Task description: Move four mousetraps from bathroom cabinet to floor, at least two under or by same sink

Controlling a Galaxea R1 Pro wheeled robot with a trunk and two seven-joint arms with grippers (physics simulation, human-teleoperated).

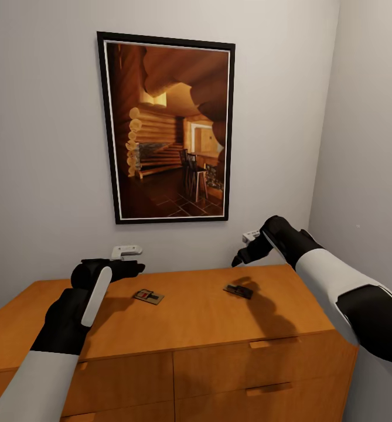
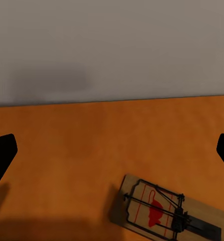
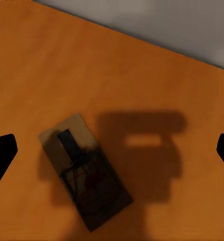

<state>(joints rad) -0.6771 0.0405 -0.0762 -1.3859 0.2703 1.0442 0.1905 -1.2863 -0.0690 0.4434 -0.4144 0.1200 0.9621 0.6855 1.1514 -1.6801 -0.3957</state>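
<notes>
Two mousetraps lie on top of the orange-brown cabinet [image 1: 201, 319]. The left mousetrap [image 1: 149, 296] [image 2: 170, 211] is a small wooden board with a dark wire bar and a red mark. My left gripper [image 1: 136, 268] [image 2: 112, 155] hovers just above and behind it, open, with dark fingertips [image 2: 1, 155] far apart. The right mousetrap [image 1: 238, 291] [image 3: 84, 173] lies in shadow. Above it my right gripper [image 1: 238, 261] [image 3: 112, 150] hangs open, holding nothing. The other mousetraps, the floor and the sink are out of view.
A large framed picture [image 1: 166, 129] of a log cabin room hangs on the grey wall behind the cabinet. A side wall [image 1: 365, 146] closes in at the right. Drawer fronts with bar handles [image 1: 260, 344] face me below the top.
</notes>
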